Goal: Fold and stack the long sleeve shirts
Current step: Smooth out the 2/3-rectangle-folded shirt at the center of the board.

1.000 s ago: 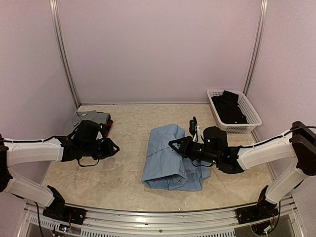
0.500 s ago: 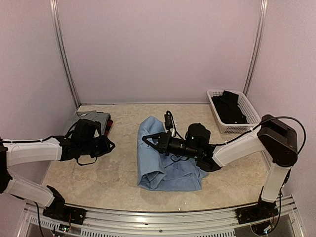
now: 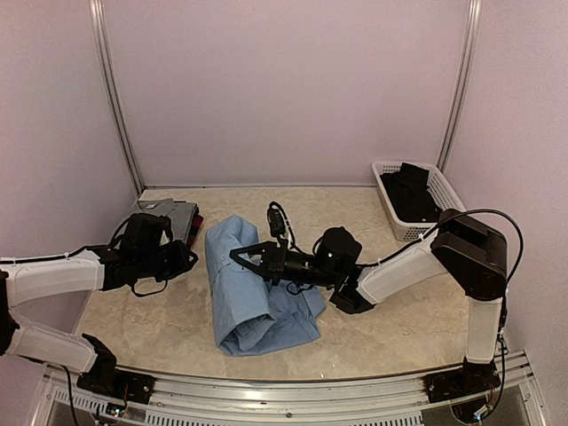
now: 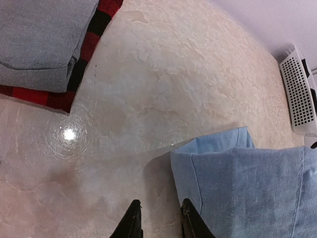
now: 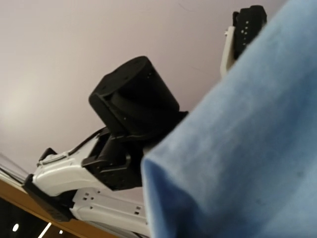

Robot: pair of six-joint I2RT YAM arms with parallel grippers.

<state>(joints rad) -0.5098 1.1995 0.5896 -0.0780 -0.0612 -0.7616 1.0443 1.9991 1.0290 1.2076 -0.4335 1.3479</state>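
Stack: grey shirt lies folded on the plaid shirt, far left of the table.
Left gripper: hangs beside the stack, jaws narrow and holding nothing; in the left wrist view its fingertips sit near the blue cloth's edge.
Blue shirt: mid-table, part folded, just right of the stack.
Right gripper: pinched shut on the blue shirt, reaching leftward.
Advice: keep the fold low and square, lay the blue shirt flat before stacking.
Basket: far right, dark cloth inside.
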